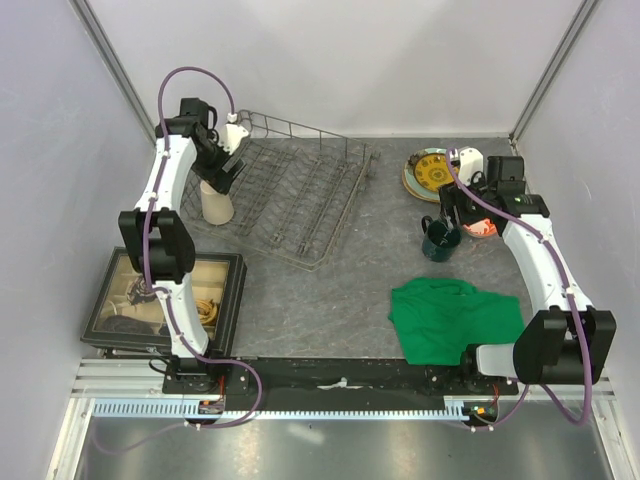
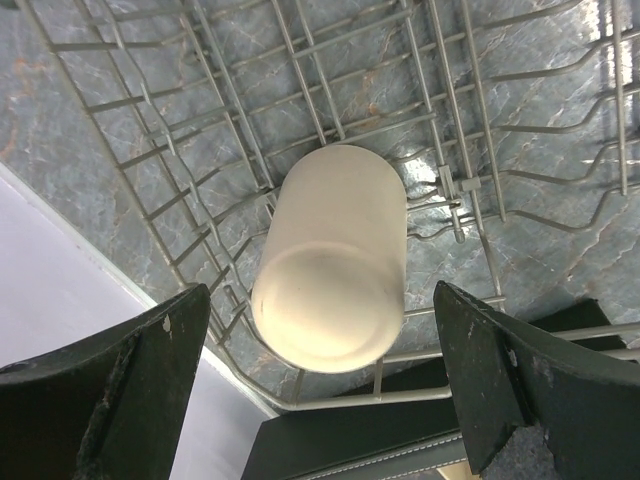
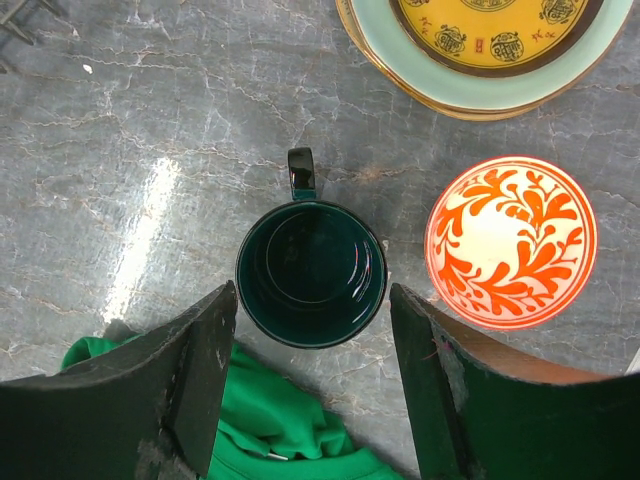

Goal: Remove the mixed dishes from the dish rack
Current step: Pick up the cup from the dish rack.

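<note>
Grey table (image 1: 350,290); one cup (image 2: 330,265); one mug (image 3: 311,272)

Grey marbled table (image 1: 340,290); dish rack (image 1: 300,200) at eleven o'clock; stacked plates (image 1: 432,172) at one; dark green mug (image 1: 440,240) and red-and-white bowl (image 3: 510,240) at two; green cloth (image 1: 450,318) at five; black-framed tray (image 1: 232,300) at eight.

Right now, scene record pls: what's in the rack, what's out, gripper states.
rack: dish rack holds only the tall beige cup, near a corner
table: dark green mug, red-and-white bowl, plate stack topped by the yellow-patterned plate
left: left gripper open above the cup, not touching
right: right gripper open above the mug
other: green cloth beside the mug
</note>
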`<state>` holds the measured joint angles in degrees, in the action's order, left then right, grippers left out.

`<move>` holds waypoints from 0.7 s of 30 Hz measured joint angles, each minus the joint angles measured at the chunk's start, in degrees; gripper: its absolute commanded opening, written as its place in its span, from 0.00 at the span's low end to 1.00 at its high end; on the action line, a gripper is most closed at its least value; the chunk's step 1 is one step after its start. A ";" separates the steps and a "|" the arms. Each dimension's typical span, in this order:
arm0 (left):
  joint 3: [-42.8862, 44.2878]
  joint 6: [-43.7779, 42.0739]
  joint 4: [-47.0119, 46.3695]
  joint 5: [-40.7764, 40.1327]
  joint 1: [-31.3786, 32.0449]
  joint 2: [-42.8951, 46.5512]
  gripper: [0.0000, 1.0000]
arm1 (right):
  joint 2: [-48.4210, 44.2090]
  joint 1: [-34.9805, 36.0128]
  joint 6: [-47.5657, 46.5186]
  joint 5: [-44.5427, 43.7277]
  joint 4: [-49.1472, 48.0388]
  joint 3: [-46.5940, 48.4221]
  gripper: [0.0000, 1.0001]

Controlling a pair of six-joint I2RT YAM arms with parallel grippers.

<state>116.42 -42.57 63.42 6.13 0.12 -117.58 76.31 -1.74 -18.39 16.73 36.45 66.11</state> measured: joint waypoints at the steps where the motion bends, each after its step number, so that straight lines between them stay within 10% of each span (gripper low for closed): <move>1: 0.00 0.00 0.07 -0.15 0.00 -0.31 0.99 | -0.20 0.00 -0.02 -0.02 -0.02 -0.09 0.70; 21: -1.53 -0.02 0.37 -1.55 0.00 -1.55 0.99 | -0.50 0.00 0.00 0.00 -0.98 -0.61 0.71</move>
<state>114.89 -42.59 63.79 4.58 0.12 -119.13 75.81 -1.74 -18.39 16.73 35.46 65.49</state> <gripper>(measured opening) 0.993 0.706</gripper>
